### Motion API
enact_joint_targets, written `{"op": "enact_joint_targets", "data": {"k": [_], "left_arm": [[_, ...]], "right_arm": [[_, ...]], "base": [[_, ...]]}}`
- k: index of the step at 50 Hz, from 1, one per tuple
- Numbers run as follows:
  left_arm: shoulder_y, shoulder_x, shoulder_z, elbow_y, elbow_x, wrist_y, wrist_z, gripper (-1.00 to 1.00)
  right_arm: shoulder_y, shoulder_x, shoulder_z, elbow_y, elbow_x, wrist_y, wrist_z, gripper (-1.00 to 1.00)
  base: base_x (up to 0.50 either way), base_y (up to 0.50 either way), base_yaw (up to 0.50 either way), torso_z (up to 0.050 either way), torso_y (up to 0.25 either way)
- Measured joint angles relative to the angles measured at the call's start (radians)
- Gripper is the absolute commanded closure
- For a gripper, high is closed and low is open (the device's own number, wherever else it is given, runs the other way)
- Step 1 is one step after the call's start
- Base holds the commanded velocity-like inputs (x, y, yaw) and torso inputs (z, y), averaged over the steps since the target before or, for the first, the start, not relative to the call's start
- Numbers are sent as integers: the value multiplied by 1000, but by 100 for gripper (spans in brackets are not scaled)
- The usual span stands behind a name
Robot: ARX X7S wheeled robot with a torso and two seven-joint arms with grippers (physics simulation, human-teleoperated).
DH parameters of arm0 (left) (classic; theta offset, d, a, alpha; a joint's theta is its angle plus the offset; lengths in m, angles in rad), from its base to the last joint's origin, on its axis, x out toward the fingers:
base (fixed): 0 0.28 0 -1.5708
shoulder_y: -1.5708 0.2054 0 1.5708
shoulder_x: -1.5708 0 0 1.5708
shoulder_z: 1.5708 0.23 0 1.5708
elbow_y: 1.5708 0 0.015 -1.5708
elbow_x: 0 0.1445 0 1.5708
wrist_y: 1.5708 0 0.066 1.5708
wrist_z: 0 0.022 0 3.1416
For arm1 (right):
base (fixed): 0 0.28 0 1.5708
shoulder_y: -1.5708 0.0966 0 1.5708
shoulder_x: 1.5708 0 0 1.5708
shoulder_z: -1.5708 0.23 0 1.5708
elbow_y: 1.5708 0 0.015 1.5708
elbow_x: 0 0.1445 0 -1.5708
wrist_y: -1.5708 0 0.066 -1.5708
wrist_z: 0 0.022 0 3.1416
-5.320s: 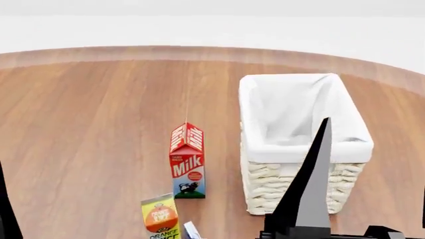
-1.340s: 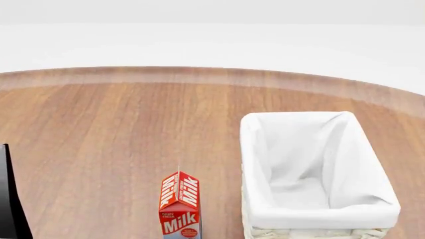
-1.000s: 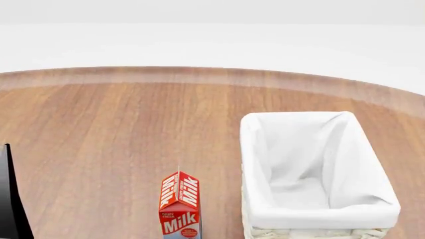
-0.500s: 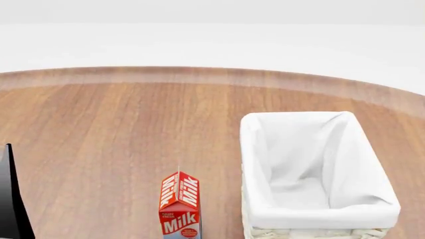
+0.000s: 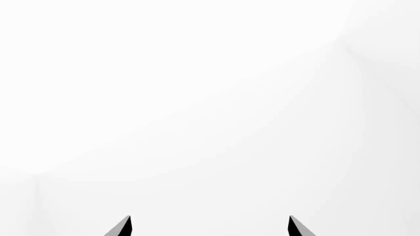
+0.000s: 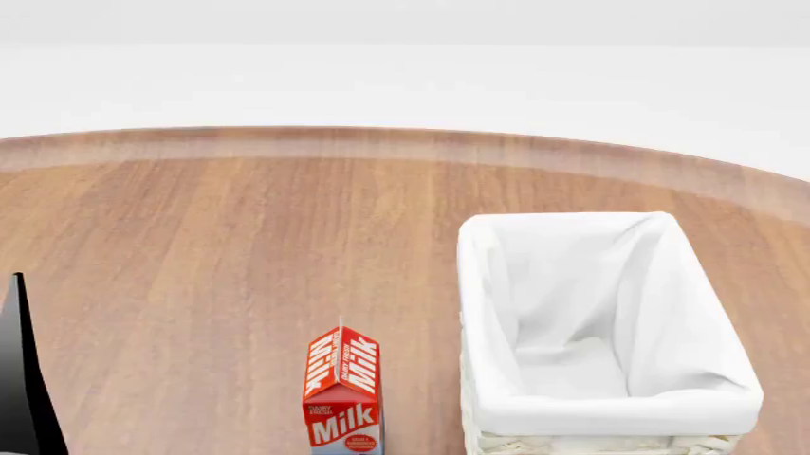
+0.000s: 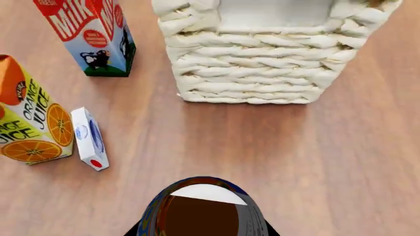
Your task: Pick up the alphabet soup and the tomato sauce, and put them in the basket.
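Observation:
Seen from the right wrist view, a can with a shiny top and a blue, orange-flecked label edge, the alphabet soup (image 7: 203, 211), sits between the jaws of my right gripper (image 7: 203, 232), which is shut on it. It hangs above the wooden table, short of the cream woven basket (image 7: 262, 73). The head view shows the basket (image 6: 620, 414) at the right with its white liner and nothing inside. My left gripper (image 5: 210, 227) is open, facing plain white; one dark finger (image 6: 19, 379) shows at the head view's left edge. The tomato sauce is out of view.
A red milk carton (image 6: 341, 389) stands left of the basket, also visible as the milk carton (image 7: 92, 34) from the right wrist. An orange juice carton (image 7: 33, 123) and a small white box (image 7: 88, 137) lie near it. The round table's far edge (image 6: 405, 142) curves behind.
Since 5.3 s ago the head view has tilted up, and the right finger and juice carton have left it. Over the last second only the left finger edged slightly.

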Motion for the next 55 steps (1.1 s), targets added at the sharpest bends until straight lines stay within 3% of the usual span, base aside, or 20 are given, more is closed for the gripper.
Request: {"op": "enact_joint_targets", "data": {"k": [18, 39, 55], "left_arm": [[0, 0, 3, 0, -2, -1, -2, -100], [5, 0, -7, 0, -11, 5, -2, -100], [7, 0, -14, 0, -16, 7, 0, -100]], "right_arm": [[214, 63, 109, -178, 102, 48, 84, 100], [667, -84, 141, -161, 309, 223, 170, 100], [963, -232, 109, 73, 291, 324, 138, 100]], "base": [[0, 0, 0, 0, 0], [0, 0, 0, 0, 0], [0, 0, 0, 0, 1]]}}
